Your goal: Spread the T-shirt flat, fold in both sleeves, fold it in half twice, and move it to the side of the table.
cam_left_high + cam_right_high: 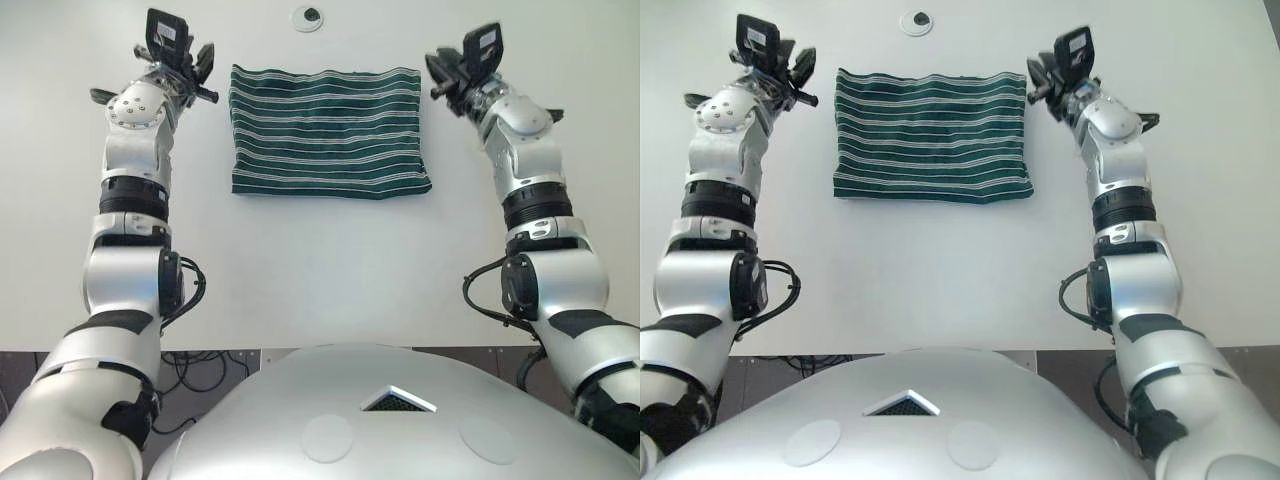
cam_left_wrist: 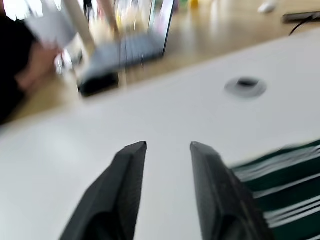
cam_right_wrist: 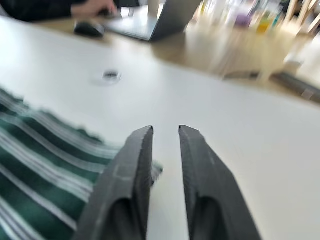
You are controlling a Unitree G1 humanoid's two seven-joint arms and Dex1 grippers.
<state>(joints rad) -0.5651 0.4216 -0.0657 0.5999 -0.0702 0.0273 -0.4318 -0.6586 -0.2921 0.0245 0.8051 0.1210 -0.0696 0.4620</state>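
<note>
Lying as a folded green-striped rectangle toward the far middle of the table point(image 1: 320, 260), the T-shirt point(image 1: 328, 130) is flanked by both arms: the left gripper point(image 2: 167, 146) is held just beside its far-left corner and the right gripper point(image 3: 166, 129) just beside its far-right corner, w/ no cloth touched. Jaws on both are seen parted, nothing btwn them. Risk, as judged: if only the top layer is pinched, the fold could be peeled open; w/ uneven pull, the stack may be skewed or bunched.
</note>
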